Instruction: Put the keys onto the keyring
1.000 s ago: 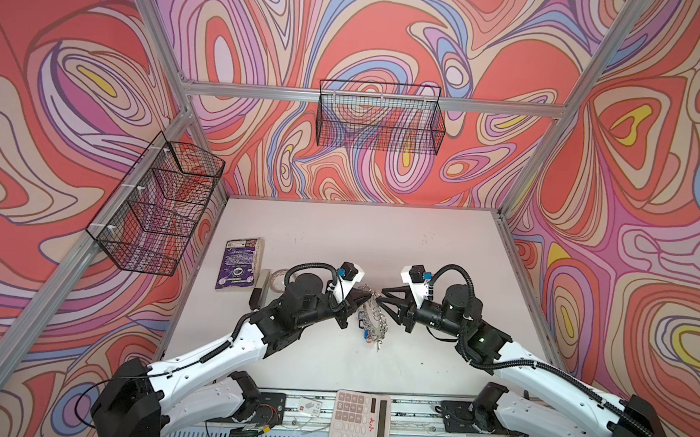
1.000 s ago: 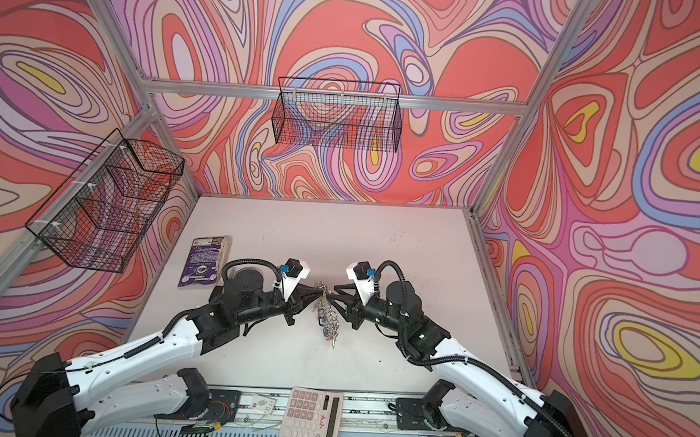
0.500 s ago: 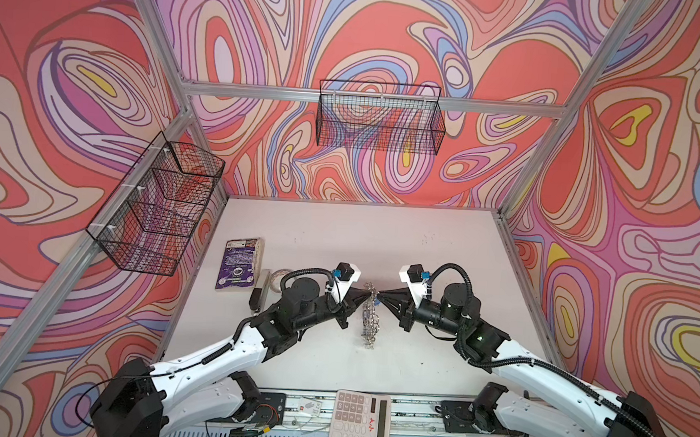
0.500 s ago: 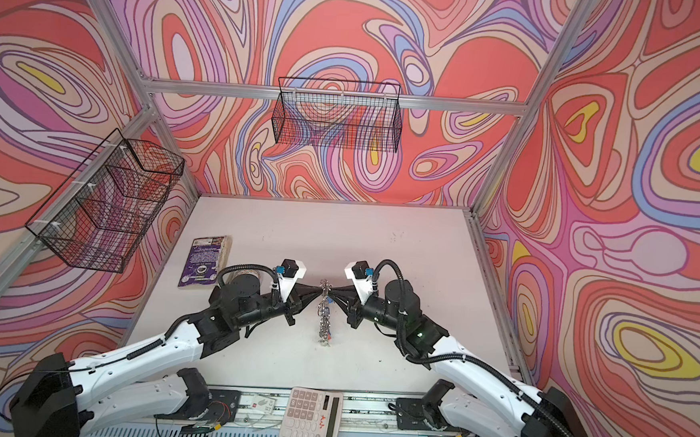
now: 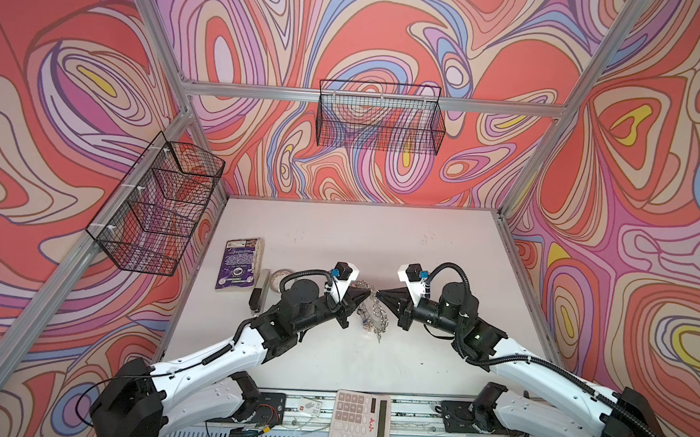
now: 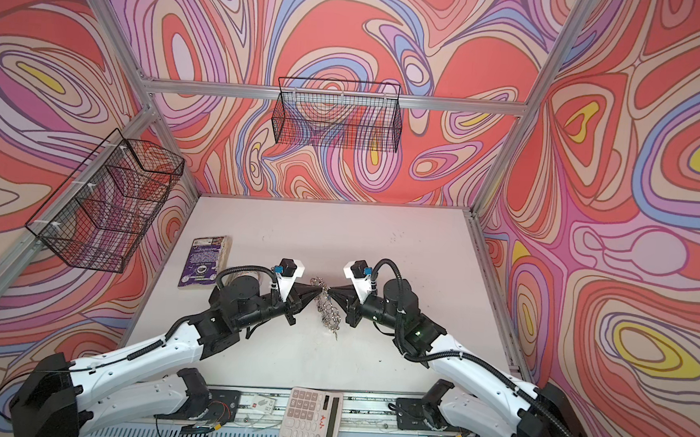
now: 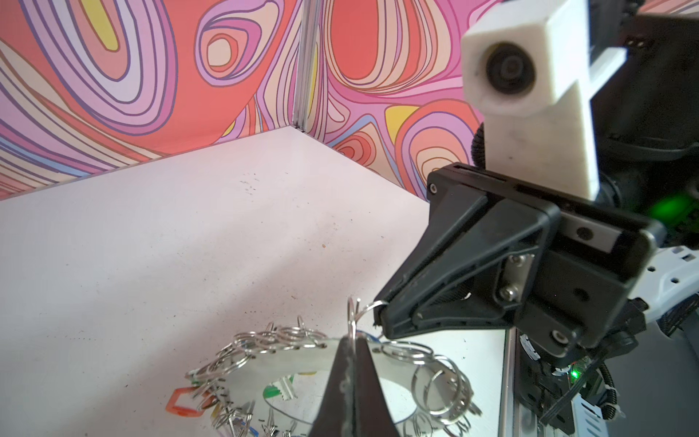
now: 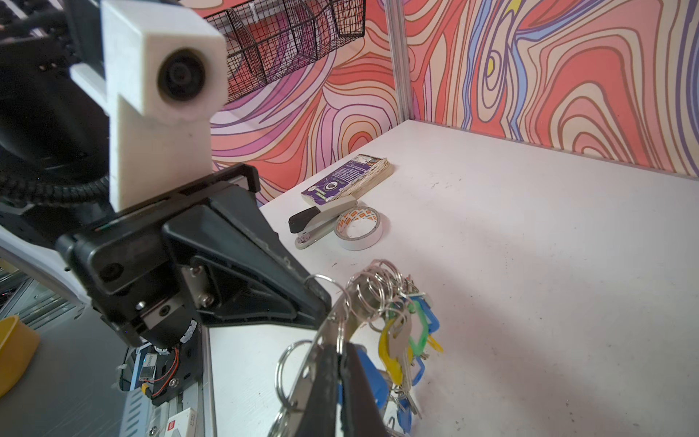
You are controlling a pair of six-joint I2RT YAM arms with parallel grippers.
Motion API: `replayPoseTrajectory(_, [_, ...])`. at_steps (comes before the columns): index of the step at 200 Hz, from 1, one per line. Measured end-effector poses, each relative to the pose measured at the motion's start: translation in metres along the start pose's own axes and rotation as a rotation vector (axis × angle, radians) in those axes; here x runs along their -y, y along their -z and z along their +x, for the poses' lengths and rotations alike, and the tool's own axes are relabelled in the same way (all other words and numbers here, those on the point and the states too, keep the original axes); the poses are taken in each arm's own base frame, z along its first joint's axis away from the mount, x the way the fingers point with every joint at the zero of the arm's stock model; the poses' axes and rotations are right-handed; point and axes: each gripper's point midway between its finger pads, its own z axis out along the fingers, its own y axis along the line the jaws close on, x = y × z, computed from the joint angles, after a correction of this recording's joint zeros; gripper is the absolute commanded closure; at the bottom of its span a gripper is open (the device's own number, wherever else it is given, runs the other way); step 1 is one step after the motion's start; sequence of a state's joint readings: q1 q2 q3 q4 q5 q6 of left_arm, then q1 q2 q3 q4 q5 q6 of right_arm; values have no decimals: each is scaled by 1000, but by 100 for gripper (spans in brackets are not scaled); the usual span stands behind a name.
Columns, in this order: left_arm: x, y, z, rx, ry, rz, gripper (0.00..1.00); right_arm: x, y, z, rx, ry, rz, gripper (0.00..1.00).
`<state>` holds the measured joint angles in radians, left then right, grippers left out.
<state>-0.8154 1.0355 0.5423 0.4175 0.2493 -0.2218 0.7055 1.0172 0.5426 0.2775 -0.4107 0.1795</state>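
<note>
Both arms meet tip to tip over the middle of the white table (image 5: 339, 235). Left gripper (image 5: 363, 298) is closed on the keyring (image 5: 372, 312) at its rim; in the left wrist view a small split ring (image 7: 353, 316) stands upright where it enters between the closed fingers (image 7: 351, 378). Right gripper (image 5: 380, 295) is closed too, clamped from the opposite side on a thin wire ring at the same rim. The two tips are just beside each other, nearly touching. The keyring hangs tilted between and below the tips in both top views, the flat grey disc seen almost edge-on from the right wrist (image 8: 333, 321). The keys (image 8: 401, 338) dangle in a bunch from the rim's split rings, with yellow (image 8: 389, 355), green (image 8: 420, 333) and blue (image 8: 431, 321) tags; a red tag (image 7: 183, 403) shows on the far side. Cannot tell whether the lowest keys touch the table. Well apart, by the left wall: a purple-covered book (image 5: 239, 269), a stapler (image 5: 259, 295) and a tape roll (image 8: 359, 229) just beside it. Calculator (image 5: 360, 420) on the front rail
</note>
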Motion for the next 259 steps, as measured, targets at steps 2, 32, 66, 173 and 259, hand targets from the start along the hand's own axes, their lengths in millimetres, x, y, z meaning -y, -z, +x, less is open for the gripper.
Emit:
replayPoseTrajectory(2, [0,0,-1,3,-1,-1,100,0,0,0,0,-1,0,100])
replayPoseTrajectory(32, [-1,-1,1,26,-8,-32,100,0,-2,4,-13,-12,-12,100])
replayPoseTrajectory(66, [-4,-5,4,30,-9,-59,100,-1,-5,9,-36,-27,-36,100])
replayPoseTrajectory(173, [-6,-12,19,98,18,-43,100,17,36,-14,91,-136,-66,60])
replayPoseTrajectory(259, [-9,-15,27,157,120,65,100,44,21,-9,127,-198,-98,64])
